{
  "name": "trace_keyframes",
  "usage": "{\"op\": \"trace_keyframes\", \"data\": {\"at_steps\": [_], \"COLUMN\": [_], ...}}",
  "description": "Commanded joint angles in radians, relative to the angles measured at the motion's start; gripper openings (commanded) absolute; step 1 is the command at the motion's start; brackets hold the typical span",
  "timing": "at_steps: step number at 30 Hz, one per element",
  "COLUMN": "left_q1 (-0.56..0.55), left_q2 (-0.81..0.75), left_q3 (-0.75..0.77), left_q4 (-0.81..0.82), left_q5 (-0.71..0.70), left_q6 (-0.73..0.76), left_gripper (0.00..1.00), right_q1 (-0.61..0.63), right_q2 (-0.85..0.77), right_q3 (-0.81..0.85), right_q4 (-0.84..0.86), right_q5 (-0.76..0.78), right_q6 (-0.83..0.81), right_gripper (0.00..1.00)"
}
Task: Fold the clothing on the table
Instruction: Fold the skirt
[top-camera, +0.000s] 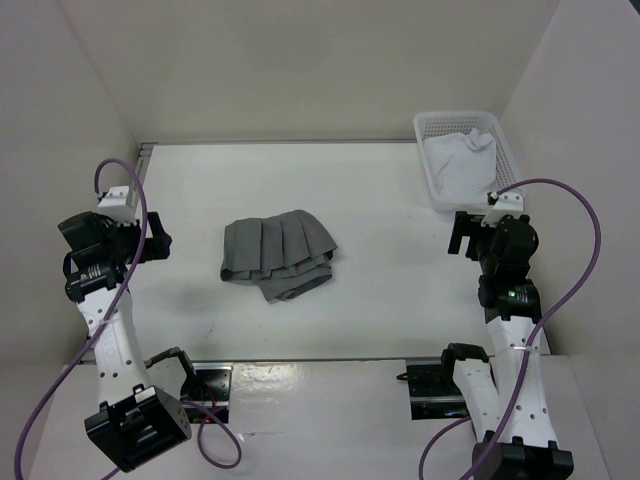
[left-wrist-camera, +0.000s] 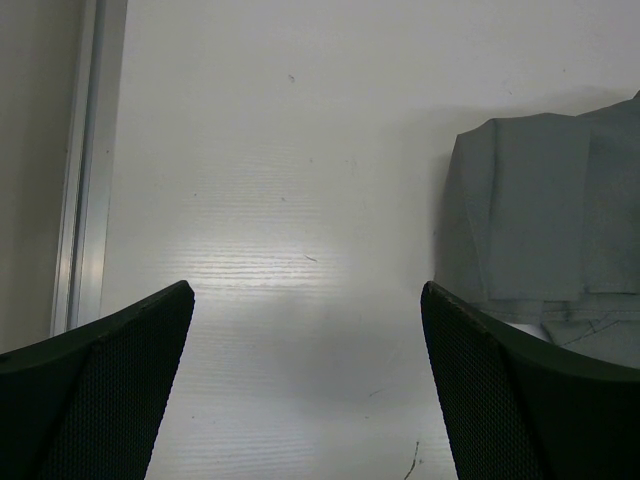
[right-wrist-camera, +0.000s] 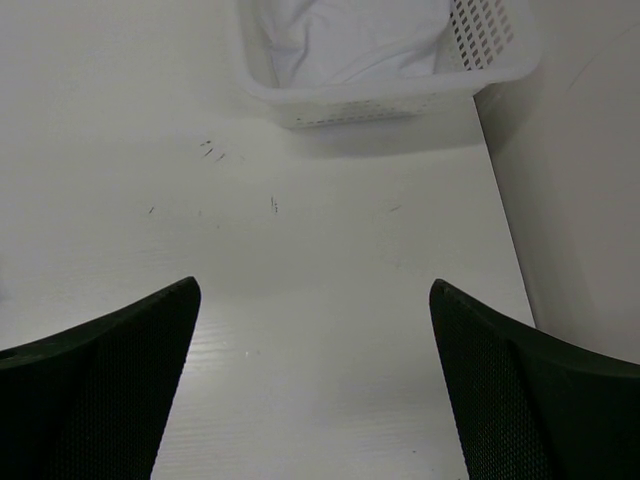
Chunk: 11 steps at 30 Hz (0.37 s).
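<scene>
Plainly, pale walls (top-camera: 300, 70) enclose the table (top-camera: 385, 225) (matte white).

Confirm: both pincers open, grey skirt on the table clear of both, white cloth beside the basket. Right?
No. The white cloth lies inside the basket, not beside it; the top external view shows it. The left pincer and right pincer are open, the grey skirt on the table clear of both.

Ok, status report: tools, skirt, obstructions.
Left tool open, empty, left of skirt. Right tool open, empty, near basket. Skirt rumpled on table, clear of both. Nothing in the way; white cloth in basket.
</scene>
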Motion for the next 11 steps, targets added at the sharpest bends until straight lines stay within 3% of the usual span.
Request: {"op": "trace_keyframes", "data": {"at_steps": [1, 8, 11], "left_q1": [0.006, 0.006, 0.006], "left_q2": [-0.009, -0.009, -0.018], "left_q3": [0.003, -0.007, -0.007], "left_q4": [0.031, 0.031, 0.031], "left_q5": [0.038, 0.038, 0.038], "left_q6": [0.025, 0.025, 0.025], "left_gripper": [1.0, 1.0, 1.0], "right_q1": [0.005, 0.005, 0.005], "right_q2": [-0.013, -0.013, -0.013], "right_q3": [0.034, 0.043, 0.043], "right_q4": [0.056, 0.047, 0.056], "right_q5": [0.026, 0.006, 0.089], "right_q6": [0.018, 0.018, 0.054], "right_gripper": [0.99, 0.99, 0.99]}}
